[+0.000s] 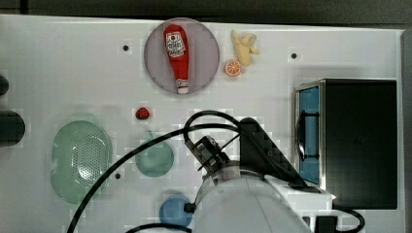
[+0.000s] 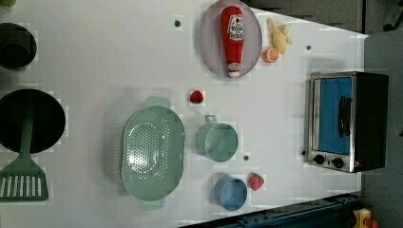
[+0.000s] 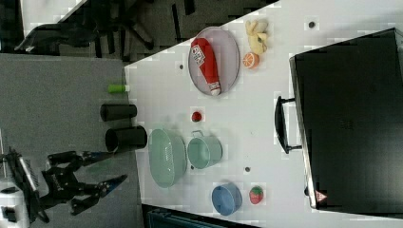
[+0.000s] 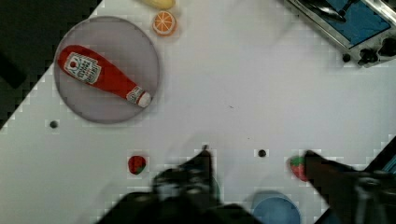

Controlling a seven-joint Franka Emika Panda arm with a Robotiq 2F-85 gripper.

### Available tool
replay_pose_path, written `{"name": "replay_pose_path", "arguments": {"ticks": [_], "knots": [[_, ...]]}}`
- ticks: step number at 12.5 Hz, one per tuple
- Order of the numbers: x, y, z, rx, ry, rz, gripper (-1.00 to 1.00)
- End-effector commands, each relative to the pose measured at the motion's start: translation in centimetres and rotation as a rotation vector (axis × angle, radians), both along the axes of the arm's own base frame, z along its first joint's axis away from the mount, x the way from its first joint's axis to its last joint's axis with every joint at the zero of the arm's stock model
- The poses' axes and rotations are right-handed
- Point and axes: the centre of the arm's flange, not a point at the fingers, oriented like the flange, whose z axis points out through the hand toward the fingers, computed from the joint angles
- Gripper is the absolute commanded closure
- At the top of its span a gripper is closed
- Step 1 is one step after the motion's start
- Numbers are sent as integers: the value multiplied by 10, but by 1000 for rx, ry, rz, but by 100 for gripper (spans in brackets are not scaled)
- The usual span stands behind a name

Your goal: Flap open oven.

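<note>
Above the white table (image 4: 243, 93), the gripper (image 4: 257, 161) hangs with its fingers spread wide, holding nothing. The oven (image 4: 348, 25) stands well apart from it, door shut, handle (image 1: 302, 136) untouched. A strawberry (image 4: 297, 167) lies on the table, far below the fingers.

top view: overhead | left, right views: high, oblique | wrist view: downward, closest | shared: white table (image 1: 73, 73)

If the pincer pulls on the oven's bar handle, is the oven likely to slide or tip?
Probably neither. The oven is large and boxy, sitting flat on the table, so it looks stable. The handle looks rigid, and the closed door would likely swing open first. A hard tug might still drag it.
</note>
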Motion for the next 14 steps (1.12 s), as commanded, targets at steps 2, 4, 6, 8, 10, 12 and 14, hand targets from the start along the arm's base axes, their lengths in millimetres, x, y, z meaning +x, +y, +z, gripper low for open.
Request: {"name": "replay_pose_path", "arguments": {"ticks": [2,4,6,8,10,12,14], "knots": [[13,-15,-44,19,107,-61,32],[13,-24,-49,21,115,-76,65],[14,-39,-60,22,122,-51,65],[15,-57,-75,21,135,40,65],[15,-82,-92,33,143,153,65],[15,-110,-108,40,132,291,65],[17,-139,-122,12,107,438,65]]}}
